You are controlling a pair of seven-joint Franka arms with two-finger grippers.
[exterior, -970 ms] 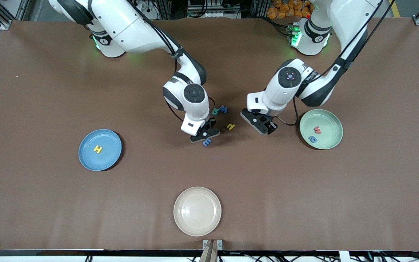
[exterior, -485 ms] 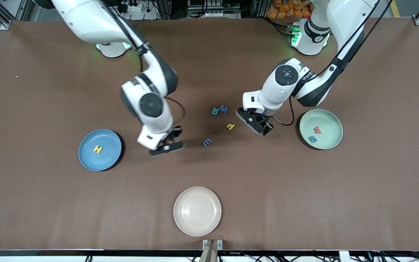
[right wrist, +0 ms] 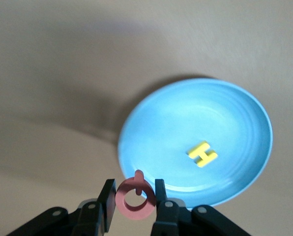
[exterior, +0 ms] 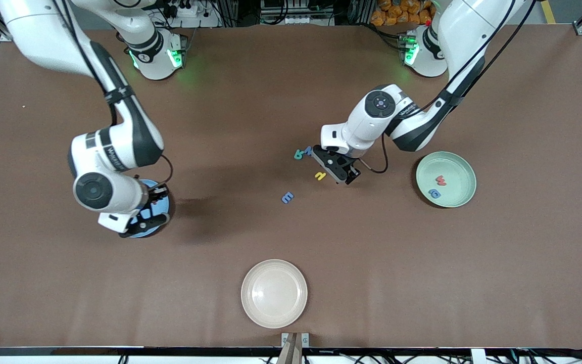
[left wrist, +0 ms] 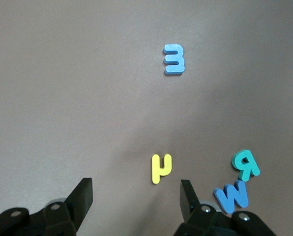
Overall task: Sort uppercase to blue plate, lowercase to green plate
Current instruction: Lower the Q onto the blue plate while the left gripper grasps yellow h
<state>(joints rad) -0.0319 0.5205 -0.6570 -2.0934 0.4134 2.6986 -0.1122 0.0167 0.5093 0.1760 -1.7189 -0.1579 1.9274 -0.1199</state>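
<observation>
Right hand (right wrist: pixel 134 209) pinches the red Q (right wrist: pixel 135 198) over the blue plate's (right wrist: pixel 151 128) rim, the yellow H (right wrist: pixel 202 154) lying farther in. Left hand (left wrist: pixel 135 199), spread, hangs over the yellow lowercase letter (left wrist: pixel 161 167) on the tabletop (exterior: pixel 291 76), whose long axis runs between its fingers; the green plate (exterior: pixel 460 167) lies toward the left arm's end.

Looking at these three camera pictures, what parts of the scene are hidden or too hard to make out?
- Front view: most of the blue plate and everything in it, covered by the right arm and its tool.
- Front view: the red Q in the right tool; only the right wrist view shows it.
- Front view: the blue W beside the teal R, partly covered by the left tool.
- Left wrist view: the blue W, its lower part covered by a finger.
</observation>
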